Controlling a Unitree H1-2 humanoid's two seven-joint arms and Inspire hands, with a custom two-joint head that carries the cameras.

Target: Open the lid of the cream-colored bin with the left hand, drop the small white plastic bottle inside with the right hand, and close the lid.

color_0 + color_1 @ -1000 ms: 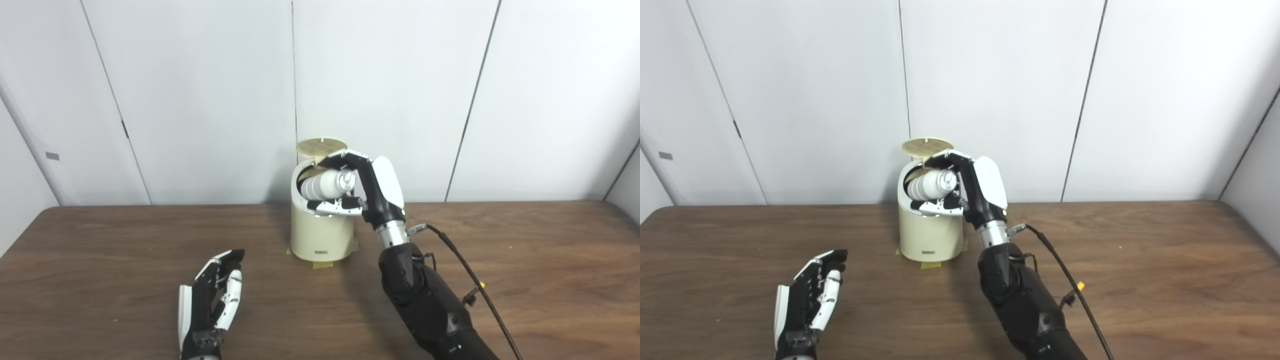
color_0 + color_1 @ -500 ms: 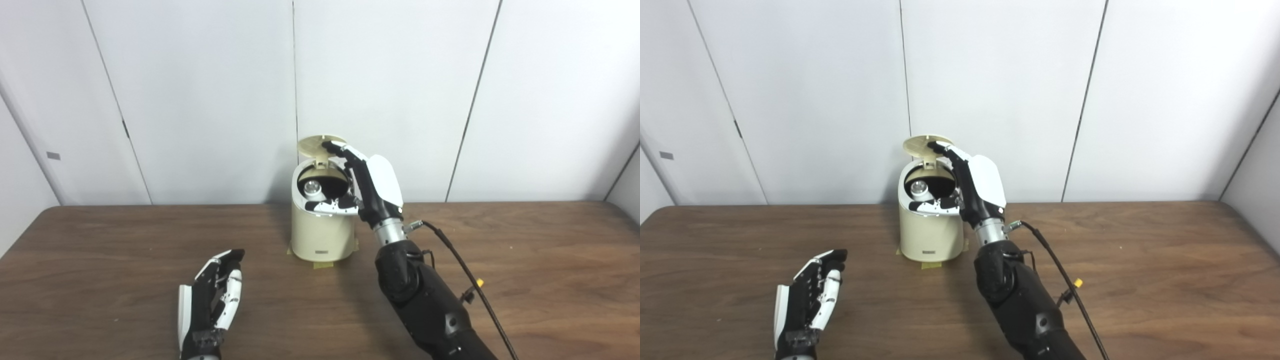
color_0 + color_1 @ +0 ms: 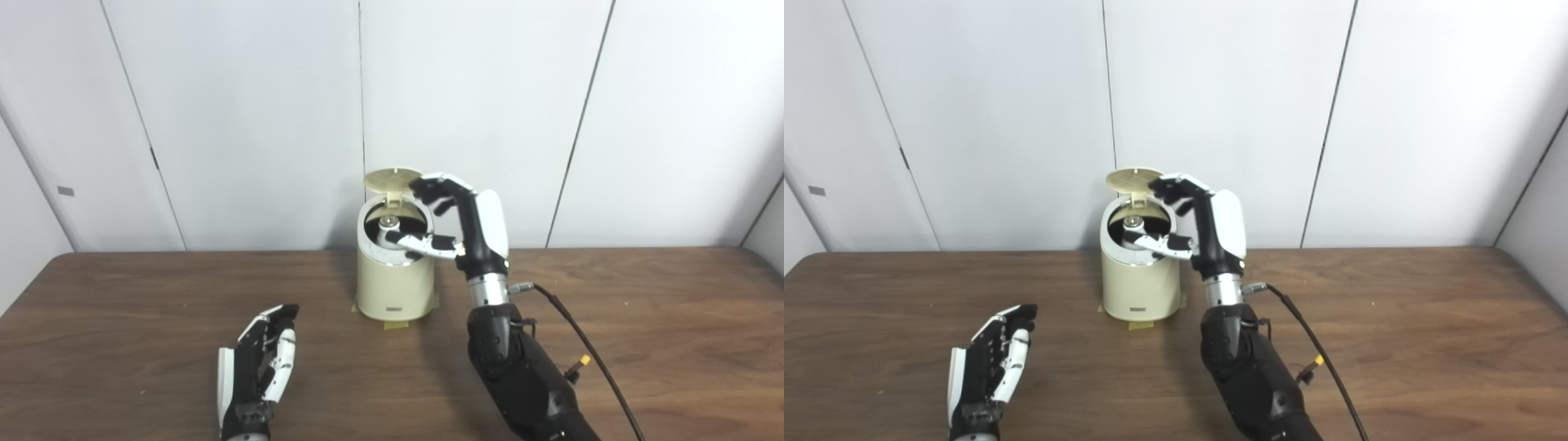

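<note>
Bottle dropped in cream-colored bin, lid up, close step pending.

The small white plastic bottle (image 3: 387,228) sat inside the cream-colored bin (image 3: 395,288), cap end visible through the opening. Lid (image 3: 393,179) stood raised at the bin's back rim. Right hand (image 3: 456,223) hovered just right of the bin mouth, empty, fingers loosely curled and apart, upper fingertips near the lid's edge, thumb across the bin's front rim. Left hand (image 3: 260,361) hovered above the wooden table (image 3: 643,318) in front-left of the bin, well apart from it, fingers side by side, holding nothing. To close well: probably clear the thumb from the bin's rim first, then press the lid's top edge forward and down until seated; a sideways shove could tip the bin.
</note>
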